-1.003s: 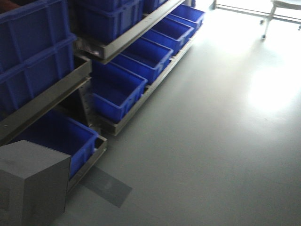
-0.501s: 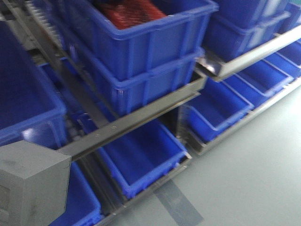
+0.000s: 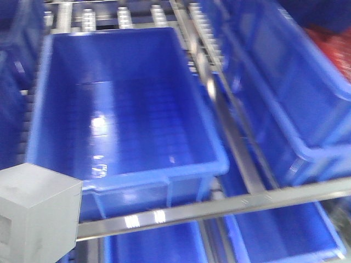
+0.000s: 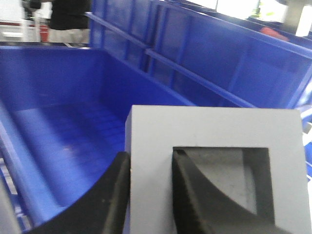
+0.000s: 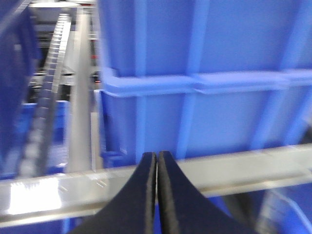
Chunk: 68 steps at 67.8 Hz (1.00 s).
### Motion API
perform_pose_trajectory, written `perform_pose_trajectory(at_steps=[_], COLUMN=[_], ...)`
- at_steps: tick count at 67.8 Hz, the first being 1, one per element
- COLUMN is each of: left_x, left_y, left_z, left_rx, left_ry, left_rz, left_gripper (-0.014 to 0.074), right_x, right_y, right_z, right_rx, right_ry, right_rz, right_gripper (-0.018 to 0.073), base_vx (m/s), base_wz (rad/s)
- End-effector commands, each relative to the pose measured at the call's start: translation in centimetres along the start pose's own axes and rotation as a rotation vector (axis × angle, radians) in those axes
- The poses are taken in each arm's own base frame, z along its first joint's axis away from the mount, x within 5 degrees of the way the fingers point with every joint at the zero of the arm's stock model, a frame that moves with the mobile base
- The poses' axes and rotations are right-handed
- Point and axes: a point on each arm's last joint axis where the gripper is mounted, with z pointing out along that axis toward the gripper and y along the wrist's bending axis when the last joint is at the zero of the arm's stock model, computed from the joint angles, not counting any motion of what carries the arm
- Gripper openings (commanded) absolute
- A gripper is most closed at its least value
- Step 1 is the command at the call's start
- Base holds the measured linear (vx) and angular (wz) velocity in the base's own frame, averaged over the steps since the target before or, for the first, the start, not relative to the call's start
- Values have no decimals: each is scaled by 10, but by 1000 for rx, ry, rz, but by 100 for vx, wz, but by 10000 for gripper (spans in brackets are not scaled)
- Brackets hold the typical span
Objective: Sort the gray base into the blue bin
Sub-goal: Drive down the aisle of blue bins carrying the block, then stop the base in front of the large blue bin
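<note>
Exterior front-facing view: a large, deep, bright-blue plastic bin (image 3: 164, 176) takes up the left and middle of the frame with nothing in it, resting on a grey metal roller rack (image 3: 219, 205). A matte gray cubic base (image 3: 38, 213) with a square recess hangs at lower left by the bin's near corner, not yet inside. The left gripper (image 4: 151, 161) pinches one wall of the base, one finger in the recess. The right gripper (image 5: 156, 161) is closed on nothing. The carry looks nearly finished; lowering and release remain. Half a second earlier the camera faced stacked bins and floor; now it looks down into this bin.
</note>
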Motion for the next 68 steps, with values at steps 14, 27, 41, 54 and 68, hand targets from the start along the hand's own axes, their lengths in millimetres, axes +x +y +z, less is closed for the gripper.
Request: perform_pose_trajectory(at_steps=[14,27,41,54,68], left_x=[-18,-18,-18,-18,-18], left_y=[-4,-4,-4,-4,-4], left_z=[-1,-1,-1,-1,-1], left_rx=[28,28,28,28,28], left_ry=[-117,-117,-117,-117,-117], left_rz=[-9,-9,-9,-9,-9], left_gripper=[-7,-7,-7,-7,-7], right_x=[-5,-5,-5,-5,-5], right_y=[0,0,0,0,0], right_z=[-1,-1,-1,-1,-1], right_rx=[1,1,1,1,1], right_ry=[-80,-80,-80,-81,-80], right_rz=[-17,-17,-17,-17,-17], right_gripper=[-5,-5,-5,-5,-5], base_vx=[16,15,14,11,8], base_wz=[40,21,13,0,-2])
